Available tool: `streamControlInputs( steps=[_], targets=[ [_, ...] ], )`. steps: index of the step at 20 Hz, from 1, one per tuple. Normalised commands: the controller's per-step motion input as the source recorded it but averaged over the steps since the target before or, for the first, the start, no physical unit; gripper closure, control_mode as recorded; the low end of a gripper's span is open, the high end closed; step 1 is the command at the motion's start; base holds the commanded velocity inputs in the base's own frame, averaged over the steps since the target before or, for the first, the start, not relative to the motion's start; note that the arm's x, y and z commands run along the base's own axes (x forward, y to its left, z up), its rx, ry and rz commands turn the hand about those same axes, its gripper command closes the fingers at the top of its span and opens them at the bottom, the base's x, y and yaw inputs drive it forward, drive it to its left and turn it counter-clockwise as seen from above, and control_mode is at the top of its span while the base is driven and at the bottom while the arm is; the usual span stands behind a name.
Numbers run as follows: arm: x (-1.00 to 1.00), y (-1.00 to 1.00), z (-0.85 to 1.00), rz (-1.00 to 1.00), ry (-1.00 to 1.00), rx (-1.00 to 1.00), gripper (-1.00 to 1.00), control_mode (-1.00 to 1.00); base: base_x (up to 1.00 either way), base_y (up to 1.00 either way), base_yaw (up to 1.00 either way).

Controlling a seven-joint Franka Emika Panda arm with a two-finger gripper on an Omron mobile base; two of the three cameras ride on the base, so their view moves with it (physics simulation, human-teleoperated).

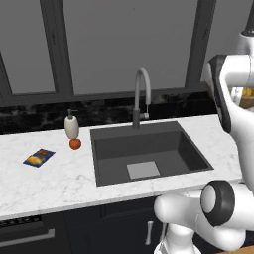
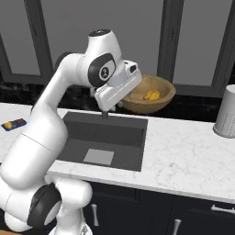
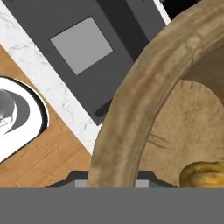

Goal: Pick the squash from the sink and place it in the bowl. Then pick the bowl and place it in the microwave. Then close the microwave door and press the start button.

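Bowl [image 3: 131,118] rim clamped in gripper [image 2: 120,102], lifted above sink [image 2: 119,133]; squash [image 2: 152,95] inside.

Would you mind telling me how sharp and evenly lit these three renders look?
Left base view: flat even light, soft resolution, the sink basin dark. Right base view: the same, with the squash a small blurry patch in the bowl. Hand view: the bowl rim looms close, coarse and stretched.

glossy white franka arm [image 2: 55,114], fat rounded link shells. dark grey to black bands at the joints, a black disc cap with a small white mark on the upper joint. flat white boxy hand [image 2: 117,89] at the end. round white base bulges with a dark ring [image 1: 218,203].
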Motion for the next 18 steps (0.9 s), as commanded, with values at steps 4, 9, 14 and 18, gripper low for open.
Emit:
streamControlInputs(
  steps=[4, 9, 14, 18],
  targets=[
    [-0.2, 0.42, 0.36, 0.15, -0.01, 0.04, 1.0, -1.0, 0.0, 0.0, 0.0],
    [-0.27, 0.33, 0.35, 0.15, -0.03, 0.04, 1.0, -1.0, 0.0, 0.0, 0.0],
    [-0.31, 0.39, 0.03, 0.13, -0.02, 0.01, 1.0, -1.0, 0.0, 0.0, 0.0],
    [-0.39, 0.28, 0.0, 0.07, -0.11, 0.0, 1.0, -1.0, 0.0, 0.0, 0.0]
  ],
)
